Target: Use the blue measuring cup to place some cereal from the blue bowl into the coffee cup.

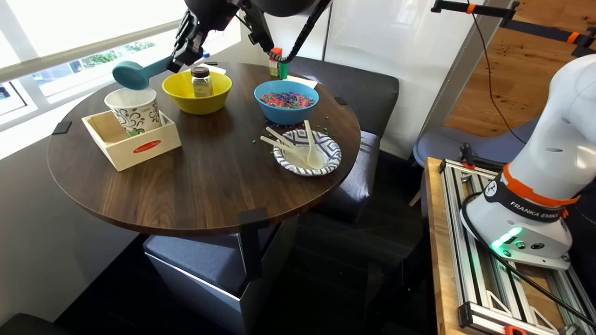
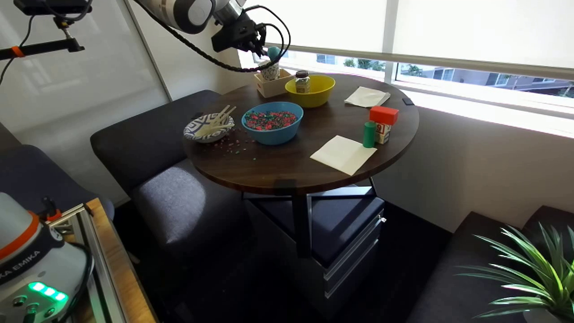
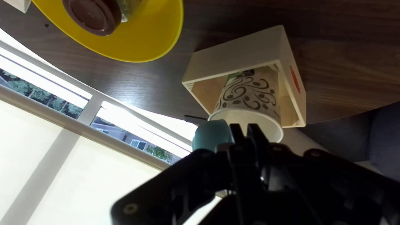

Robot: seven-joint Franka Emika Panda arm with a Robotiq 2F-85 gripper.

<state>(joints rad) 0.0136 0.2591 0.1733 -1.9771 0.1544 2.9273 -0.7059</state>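
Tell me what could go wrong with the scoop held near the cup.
A pour might miss: in the wrist view, the scoop shows toward one side of the cup. Lowering the scoop could bump the cup, which stands taller than the tray around it, and perhaps tip it. The gripper holds only the far end of the handle, so the scoop may twist.

In an exterior view you have a bright window (image 1: 100, 58) under a pale blind (image 1: 102, 23) at ten o'clock, wood panelling (image 1: 521, 74) at two, dark floor (image 1: 307, 298) at six, your round desk (image 1: 209, 186) at nine.
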